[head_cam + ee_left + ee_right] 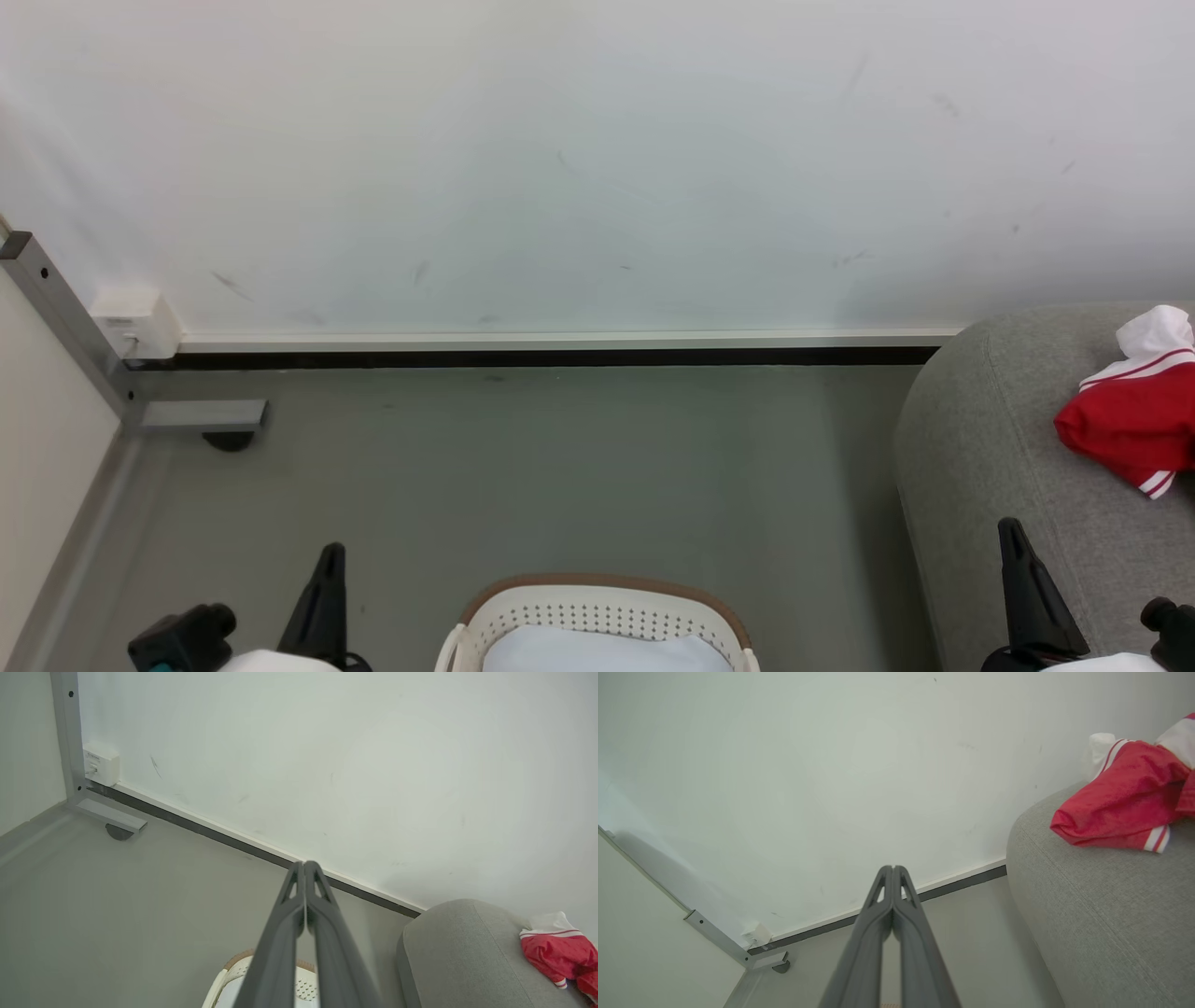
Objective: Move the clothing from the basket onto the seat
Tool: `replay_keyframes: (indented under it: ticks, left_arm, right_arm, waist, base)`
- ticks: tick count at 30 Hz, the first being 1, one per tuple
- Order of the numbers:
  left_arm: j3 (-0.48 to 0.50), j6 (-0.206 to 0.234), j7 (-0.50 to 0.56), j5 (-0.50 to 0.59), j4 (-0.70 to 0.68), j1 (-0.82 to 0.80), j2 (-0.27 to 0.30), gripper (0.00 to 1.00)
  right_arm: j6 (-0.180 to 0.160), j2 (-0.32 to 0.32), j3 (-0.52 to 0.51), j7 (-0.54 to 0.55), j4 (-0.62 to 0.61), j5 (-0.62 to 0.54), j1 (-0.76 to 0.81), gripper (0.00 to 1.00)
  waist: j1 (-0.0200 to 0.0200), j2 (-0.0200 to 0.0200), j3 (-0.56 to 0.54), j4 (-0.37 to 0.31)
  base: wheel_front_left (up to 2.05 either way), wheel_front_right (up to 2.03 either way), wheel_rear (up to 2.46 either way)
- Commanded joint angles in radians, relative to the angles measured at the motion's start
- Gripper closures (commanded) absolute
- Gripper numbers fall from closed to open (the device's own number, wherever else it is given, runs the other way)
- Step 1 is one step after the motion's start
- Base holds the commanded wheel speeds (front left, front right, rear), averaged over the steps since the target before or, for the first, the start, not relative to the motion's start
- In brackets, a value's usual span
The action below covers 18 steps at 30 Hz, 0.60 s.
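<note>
Starting nearest, the basket (597, 611) sits at the bottom middle of the head view. Something pale and smooth lies inside it, and I cannot tell whether that is a garment's white part. Just left of the basket, the left gripper (329, 560) points forward, its two fingers pressed together on nothing. Well to the basket's right, the right gripper (1013, 546) is likewise closed and empty, in front of the seat's near side. The seat (980, 448) stands to the right of the basket, a strip of bare floor (560, 467) between them. Farther right of the basket and beyond it, the clothing (1134, 425), red with white striped trim, lies crumpled on the seat.

From its loose folds, such a jersey should be light, limp and rather slick. A pinch on a bunched fold or the thicker trimmed hem looks safer than on a single thin layer, which could slide out of narrow fingers or trail and catch on the basket's rim.
</note>
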Motion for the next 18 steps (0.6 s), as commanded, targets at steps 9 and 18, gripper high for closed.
replay_keyframes:
  ticks: [9, 18]
  left_arm:
    - [0.047, -0.032, 0.040, -0.150, 0.005, -0.037, -0.013, 1.00]
    - [0.080, -0.057, 0.072, -0.261, 0.014, -0.045, -0.030, 1.00]
  right_arm:
    - [-0.001, -0.001, -0.030, 0.036, -0.003, 0.141, -0.039, 1.00]
    - [-0.001, 0.004, -0.050, 0.066, 0.004, 0.252, -0.046, 1.00]
  waist:
    - [0.0000, 0.0000, 0.002, -0.001]
    - [0.0000, 0.0000, 0.004, -0.002]
  base:
    - [0.00, 0.00, 0.00]
    - [0.00, 0.00, 0.00]
